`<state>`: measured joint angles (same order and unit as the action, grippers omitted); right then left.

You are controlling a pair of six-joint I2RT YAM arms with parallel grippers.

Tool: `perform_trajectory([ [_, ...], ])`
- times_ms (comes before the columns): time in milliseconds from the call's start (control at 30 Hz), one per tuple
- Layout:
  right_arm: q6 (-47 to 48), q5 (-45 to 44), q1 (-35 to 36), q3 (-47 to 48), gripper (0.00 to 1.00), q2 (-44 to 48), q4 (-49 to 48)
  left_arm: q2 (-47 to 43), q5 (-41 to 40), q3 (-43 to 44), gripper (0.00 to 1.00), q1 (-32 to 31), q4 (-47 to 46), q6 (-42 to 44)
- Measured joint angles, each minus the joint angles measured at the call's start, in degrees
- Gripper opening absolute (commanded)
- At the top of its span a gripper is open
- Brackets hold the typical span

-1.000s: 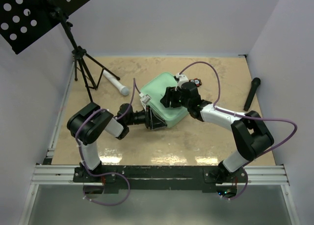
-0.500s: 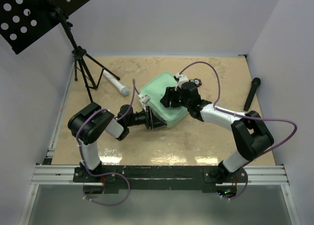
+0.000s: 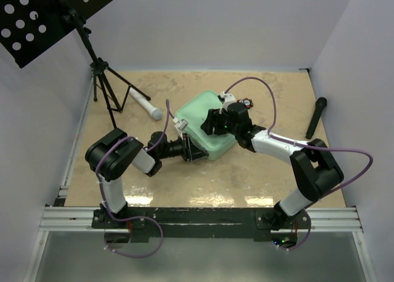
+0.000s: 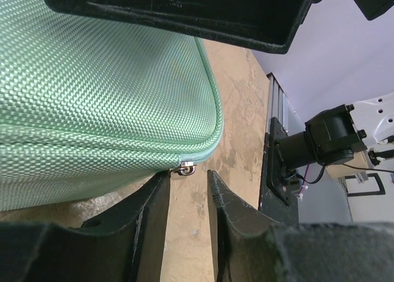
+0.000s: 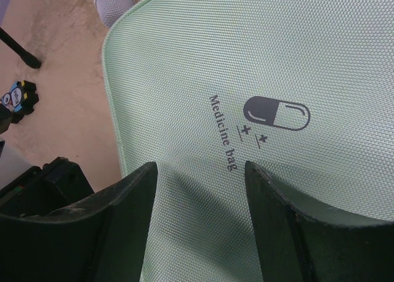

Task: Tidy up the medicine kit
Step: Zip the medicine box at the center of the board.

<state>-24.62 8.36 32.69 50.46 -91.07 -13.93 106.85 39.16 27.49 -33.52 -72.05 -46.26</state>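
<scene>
Your left hand (image 4: 188, 178) lies low on the bench (image 4: 237, 109), fingers apart with only a narrow gap between them, and nothing is clamped. Just ahead of the fingertips, at the mouth of that gap, sits the metal zip pull (image 4: 186, 169), at a rounded corner of the medicine kit (image 4: 92, 91). You cannot tell whether either finger touches it. The kit's mint-green side fills the view ahead of this hand.

Your right hand (image 5: 200, 168) is over the kit's lid, fingers spread wide with bare green fabric between them — it grips nothing. Just beyond its fingertips are the pill logo (image 5: 276, 113) and the words "Medicine bag".

From above, the kit lies lid up on the bench between your two hands — the left hand at its near corner, the right hand on top. A white-and-grey cylinder (image 3: 146, 103) lies beyond the left hand, past the kit's far-left side and apart from both hands.
</scene>
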Motion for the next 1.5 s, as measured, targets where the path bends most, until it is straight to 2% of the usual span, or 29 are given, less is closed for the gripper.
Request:
perform_trajectory([
  [633, 0.0, 0.02, 0.0, 0.04, 0.63, 0.0, 0.11, 0.17, -1.09, 0.0, 0.2, 0.0, 0.59, 0.42],
  [733, 0.0, 0.02, 0.0, 0.04, 0.63, 0.0, 0.11, 0.17, -1.14, 0.0, 0.13, 0.02, 0.59, 0.44],
  [867, 0.0, 0.04, 0.0, 0.04, 0.63, 0.0, 0.11, 0.17, -1.29, -0.02, 0.13, 0.0, 0.59, 0.81],
  [967, 0.0, 0.09, 0.0, 0.04, 0.63, 0.0, 0.11, 0.17, -1.36, -0.07, 0.22, 0.0, 0.59, 0.85],
  [1100, 0.0, 0.17, 0.0, 0.04, 0.63, 0.0, 0.11, 0.17, -0.92, -0.09, 0.46, 0.0, 0.07, 0.72],
  [1167, 0.0, 0.17, 0.0, 0.04, 0.63, 0.0, 0.09, 0.17, -0.83, -0.11, 0.52, -0.02, -0.13, 0.57],
  [1367, -0.02, 0.17, 0.0, 0.04, 0.63, 0.0, 0.09, 0.17, -0.85, -0.48, 0.51, -0.17, -0.72, 0.39],
  [1500, -0.02, 0.17, 0.0, 0.04, 0.63, 0.0, 0.09, 0.17, -1.51, -0.48, 0.4, -0.26, -0.55, 0.39],
])
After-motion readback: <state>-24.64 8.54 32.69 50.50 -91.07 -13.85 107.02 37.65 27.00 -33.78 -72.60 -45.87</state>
